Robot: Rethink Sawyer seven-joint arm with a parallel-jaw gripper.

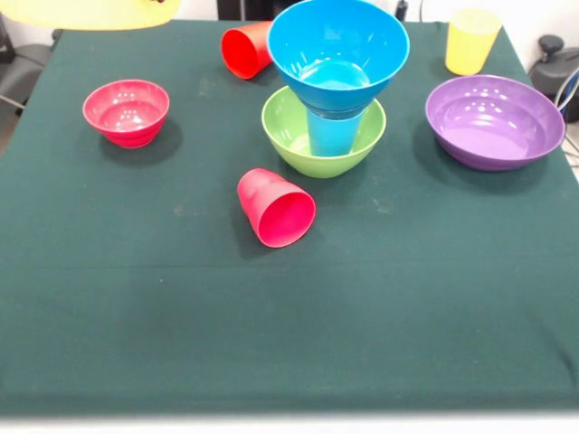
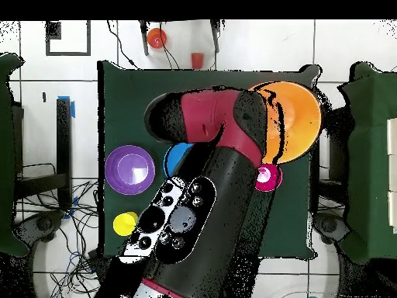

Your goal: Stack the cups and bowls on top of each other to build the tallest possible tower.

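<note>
The tower stands mid-table: a light blue cup point(image 1: 333, 134) upright in the green bowl point(image 1: 323, 140), with the medium blue bowl point(image 1: 337, 54) on top. One red cup point(image 1: 276, 208) lies on its side in front of it, and another red cup point(image 1: 246, 50) lies behind it. The yellow cup point(image 1: 471, 41) stands at the far right. The purple bowl point(image 1: 495, 120) and the small red bowl point(image 1: 126, 111) sit apart. The orange-yellow bowl point(image 1: 90, 11) shows at the top left edge. In the overhead view the arm's end, with the gripper point(image 2: 270, 128), is at that bowl's point(image 2: 295, 120) rim. The small dark blue bowl is out of view.
The dark green cloth point(image 1: 289, 316) covers the table. The big arm point(image 2: 201, 209) hides the table's middle in the overhead view. Two small orange and red things point(image 2: 157, 37) lie on the floor beyond the table. Cables point(image 2: 70, 233) lie on the floor at the left.
</note>
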